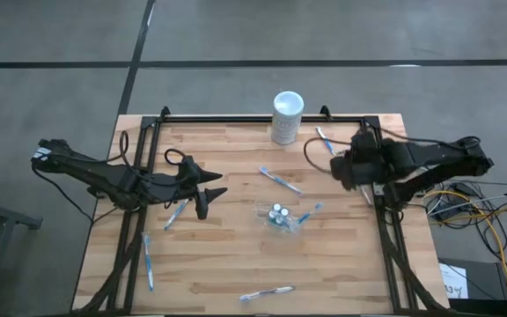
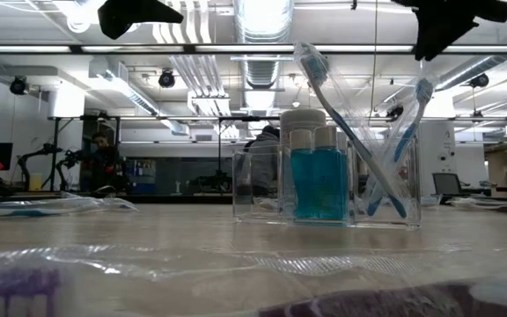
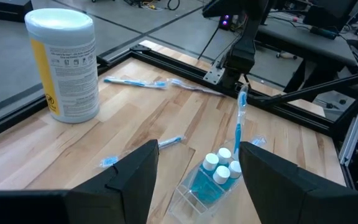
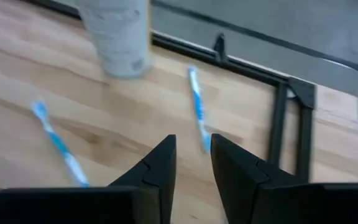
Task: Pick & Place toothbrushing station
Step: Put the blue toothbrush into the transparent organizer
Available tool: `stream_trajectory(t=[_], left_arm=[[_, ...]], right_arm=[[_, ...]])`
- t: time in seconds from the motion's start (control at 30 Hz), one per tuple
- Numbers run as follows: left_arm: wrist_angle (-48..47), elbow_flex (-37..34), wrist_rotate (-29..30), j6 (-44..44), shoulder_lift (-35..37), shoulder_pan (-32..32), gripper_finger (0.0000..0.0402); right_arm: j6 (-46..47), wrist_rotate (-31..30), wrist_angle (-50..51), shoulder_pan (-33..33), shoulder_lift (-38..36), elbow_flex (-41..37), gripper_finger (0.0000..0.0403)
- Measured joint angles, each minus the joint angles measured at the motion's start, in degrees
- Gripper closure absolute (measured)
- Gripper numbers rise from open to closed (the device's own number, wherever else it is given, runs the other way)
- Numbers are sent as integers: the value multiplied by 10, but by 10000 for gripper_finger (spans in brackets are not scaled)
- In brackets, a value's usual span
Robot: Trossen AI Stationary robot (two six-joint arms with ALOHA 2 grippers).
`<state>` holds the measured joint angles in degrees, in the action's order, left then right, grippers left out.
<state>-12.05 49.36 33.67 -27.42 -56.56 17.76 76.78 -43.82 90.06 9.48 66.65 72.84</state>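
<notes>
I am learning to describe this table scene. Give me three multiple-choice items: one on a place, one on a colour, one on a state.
1. Where does the white cylinder stand?
A. at the far edge of the table
B. inside the clear cup
C. on the floor

2. What colour are the tubes in the cup?
A. red
B. teal
C. yellow

3. How are the jaws of the left gripper?
A. shut on a toothbrush
B. shut on the cup
C. open, holding nothing

Answers: 1 A, the high view shows it by the far rail. 2 B, the low view shows teal bodies under white caps. 3 C, the left wrist view shows them wide apart and empty.
</notes>
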Motion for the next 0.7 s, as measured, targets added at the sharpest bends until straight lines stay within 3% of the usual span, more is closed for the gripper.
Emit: stream_trajectory(t=[0.2,0.37,0.57,0.7], left_arm=[[0,0,0,0,0,0,172],[0,0,0,0,0,0,172],[0,0,0,0,0,0,172],[0,0,0,0,0,0,172]], right_arm=[[-154,47,-17,-99,-29,-2,259],[-206,104,-34,-183,-31,-13,228],[-376,197,-141,-286,-27,-48,216],[-413,257,-190,-359,-27,-78,216]])
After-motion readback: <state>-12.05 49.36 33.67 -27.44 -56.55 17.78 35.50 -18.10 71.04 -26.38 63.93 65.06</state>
